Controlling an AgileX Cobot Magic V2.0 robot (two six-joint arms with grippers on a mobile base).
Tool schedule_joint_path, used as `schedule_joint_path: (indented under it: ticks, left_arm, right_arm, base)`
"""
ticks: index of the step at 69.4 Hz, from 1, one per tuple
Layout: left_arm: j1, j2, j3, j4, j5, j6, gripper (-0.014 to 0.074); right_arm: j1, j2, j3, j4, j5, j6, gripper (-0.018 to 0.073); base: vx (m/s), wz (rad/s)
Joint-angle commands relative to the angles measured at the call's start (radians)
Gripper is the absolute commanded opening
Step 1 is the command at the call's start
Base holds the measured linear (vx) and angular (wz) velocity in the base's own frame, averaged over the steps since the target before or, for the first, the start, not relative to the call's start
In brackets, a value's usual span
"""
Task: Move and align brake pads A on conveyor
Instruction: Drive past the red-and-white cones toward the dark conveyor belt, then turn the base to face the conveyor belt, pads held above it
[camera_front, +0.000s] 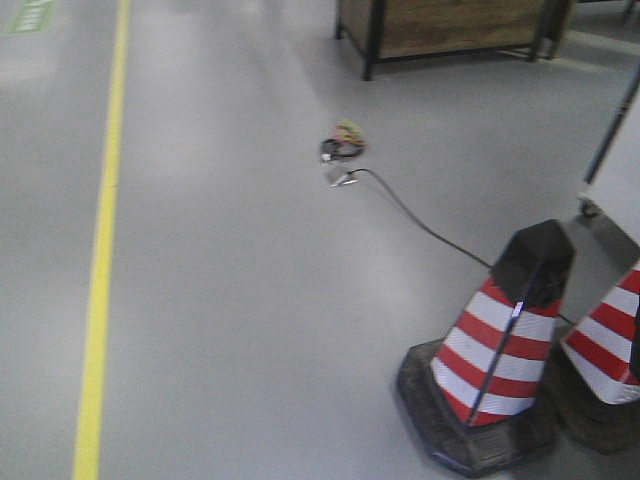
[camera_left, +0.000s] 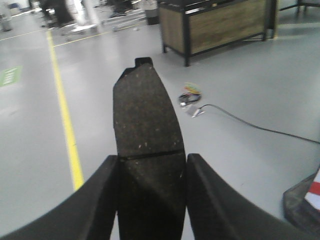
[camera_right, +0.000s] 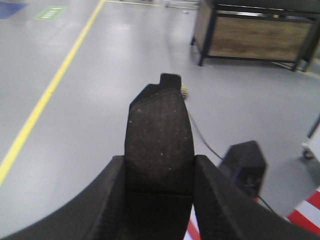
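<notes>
My left gripper (camera_left: 152, 165) is shut on a dark grey brake pad (camera_left: 145, 115). The pad stands up between the two fingers, its centre groove level with the fingertips and a small tab at its far end. In the right wrist view, my right gripper (camera_right: 159, 165) is shut on another brake pad (camera_right: 159, 130) of the same shape, also sticking forward past the fingertips. Both pads are held in the air above a grey floor. The conveyor is out of view in every frame. Neither gripper shows in the front view.
Two red-and-white striped cones (camera_front: 500, 345) (camera_front: 608, 350) stand at the lower right on black bases. A black cable (camera_front: 420, 222) runs to a small bundle (camera_front: 343, 145) on the floor. A yellow line (camera_front: 100, 260) runs along the left. A wooden bench (camera_front: 450, 25) with a black frame stands behind.
</notes>
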Motion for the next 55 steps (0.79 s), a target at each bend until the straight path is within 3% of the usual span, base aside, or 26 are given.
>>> schedule_joint_path:
  ticks: [1, 55]
  left_arm:
    - [-0.007, 0.004, -0.031, -0.011, -0.099, -0.002, 0.0183]
    - [-0.007, 0.004, -0.031, -0.011, -0.099, -0.002, 0.0183]
  right_arm:
    - [-0.001, 0.006, -0.031, 0.001, -0.098, -0.01, 0.0097]
    - [-0.001, 0.006, -0.031, 0.001, -0.097, -0.01, 0.0097]
  base:
    - [0.35, -0.67]
    - [0.3, -0.73]
